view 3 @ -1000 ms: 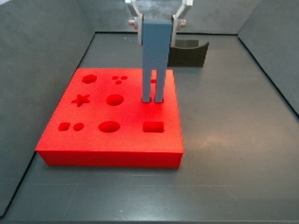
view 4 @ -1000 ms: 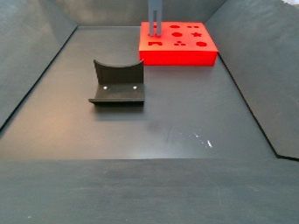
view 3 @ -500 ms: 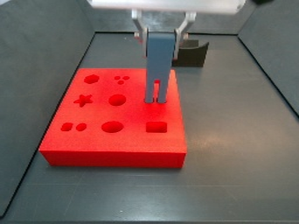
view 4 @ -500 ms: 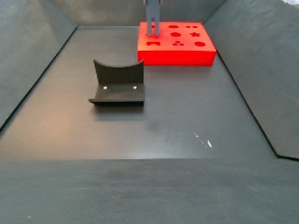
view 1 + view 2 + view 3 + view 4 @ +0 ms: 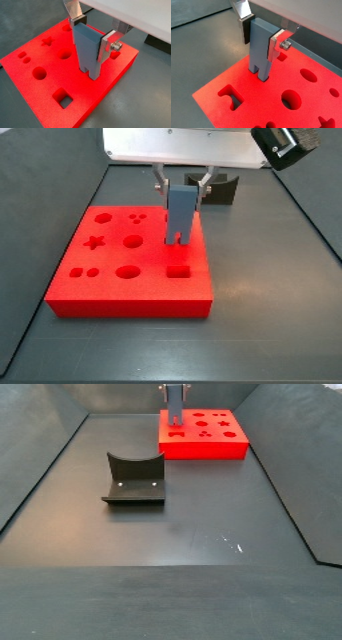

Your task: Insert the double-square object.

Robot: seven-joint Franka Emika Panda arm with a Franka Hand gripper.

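in both wrist views the gripper (image 5: 93,34) (image 5: 262,34) clamps one double-square object (image 5: 88,50) (image 5: 260,50) upright, its two prongs entering the red board (image 5: 40,60) (image 5: 258,100). in a side view it sits lower than half a second ago (image 5: 181,213). in a side view one dark fixture (image 5: 134,479) stands well apart.

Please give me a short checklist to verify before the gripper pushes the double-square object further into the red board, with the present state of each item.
1. Gripper shut on the double-square object: ok.
2. Object upright in a side view: ok.
3. Prongs at the red board surface, in both wrist views: ok.
4. Prongs matched to their holes: ok.
5. Square hole next to the prongs left free: ok.
6. Fixture apart from the board: ok.
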